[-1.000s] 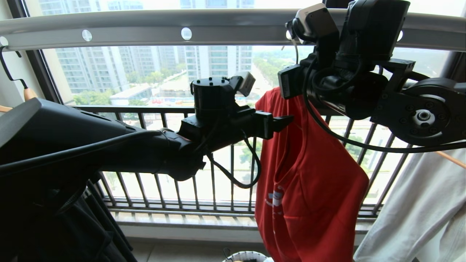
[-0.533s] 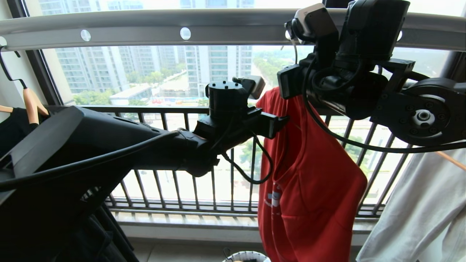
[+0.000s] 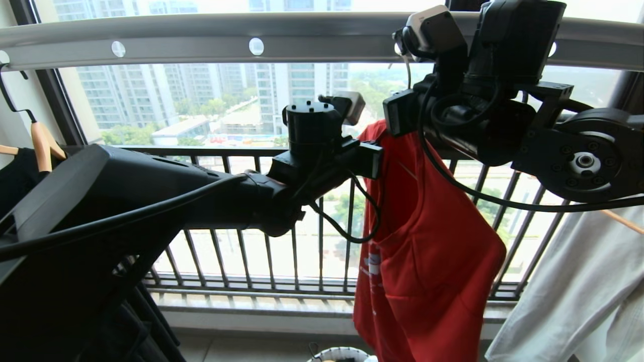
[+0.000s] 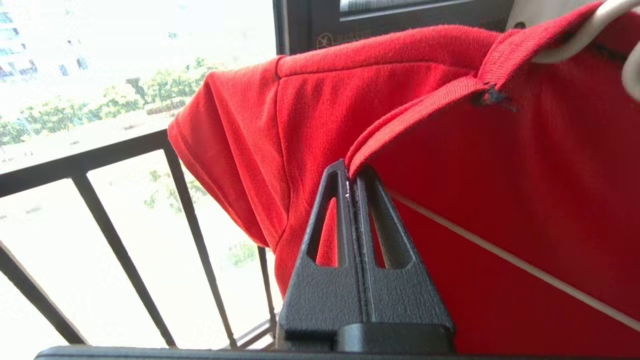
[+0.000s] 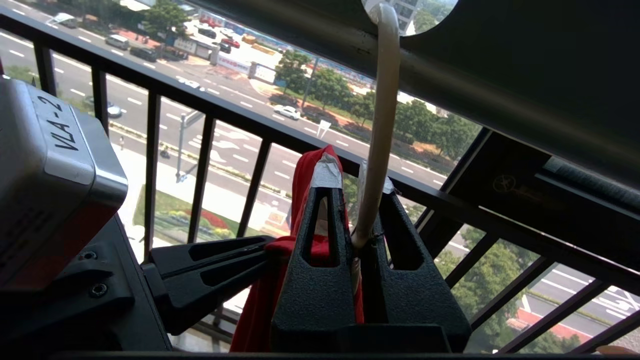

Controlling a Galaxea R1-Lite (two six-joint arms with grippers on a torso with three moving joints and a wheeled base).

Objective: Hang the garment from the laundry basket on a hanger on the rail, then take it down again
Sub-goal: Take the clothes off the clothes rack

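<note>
With the right hand (image 5: 356, 200) pinching the white wire hanger (image 5: 376, 150) under the rail (image 3: 201, 37), the left hand (image 4: 350, 172) is pinching the red T-shirt (image 4: 500, 200) collar, likely needing a pull off the hanger.

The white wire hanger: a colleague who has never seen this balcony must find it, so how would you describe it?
Look along the grey metal rail with round holes that runs above the window. Below its right part hangs a red T-shirt; the hanger carries it, its hook up through a rail hole, its neck pinched by the right gripper. It is thin and white, unlike the wooden hanger at the far left.
</note>
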